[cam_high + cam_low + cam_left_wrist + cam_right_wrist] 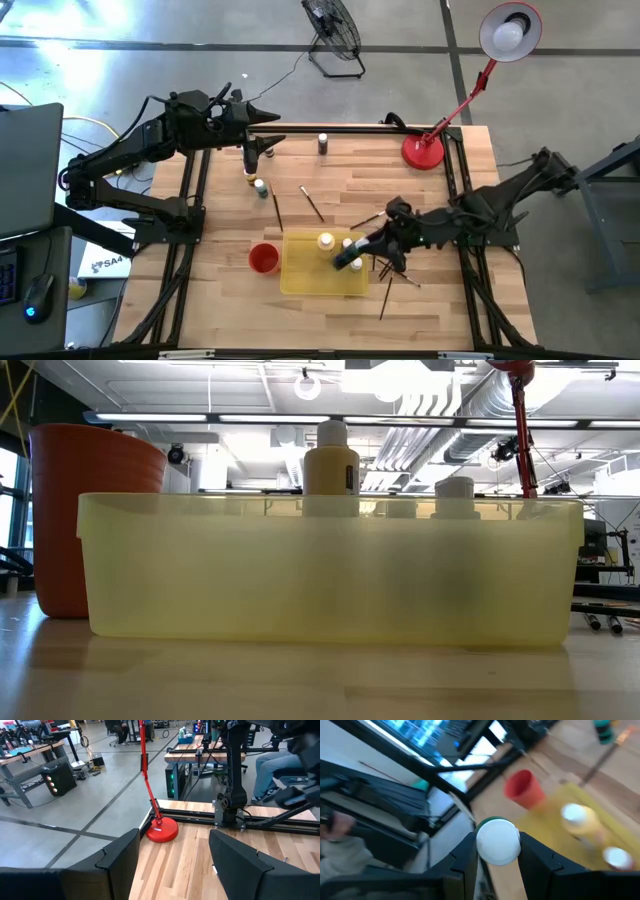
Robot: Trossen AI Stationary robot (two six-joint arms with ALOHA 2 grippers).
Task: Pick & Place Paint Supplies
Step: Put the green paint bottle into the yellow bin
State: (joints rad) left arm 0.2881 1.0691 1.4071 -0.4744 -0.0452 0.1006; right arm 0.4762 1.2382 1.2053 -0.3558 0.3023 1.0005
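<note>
The left tool (252,155) hangs with its fingers apart above the bench's (420,310) far-left part, near two paint bottles (259,184). Rightward, the yellow tray (300,280) holds three bottles (325,241). The right tool (352,262) is clamped on a white-capped bottle (498,841) over the tray's right edge.

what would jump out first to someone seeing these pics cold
The yellow tray near the table's front, with three pale-capped bottles standing in it and a red cup just beside it. Over its right side the right gripper is shut on a white-capped bottle. The left gripper hangs open near the table's back-left.
</note>
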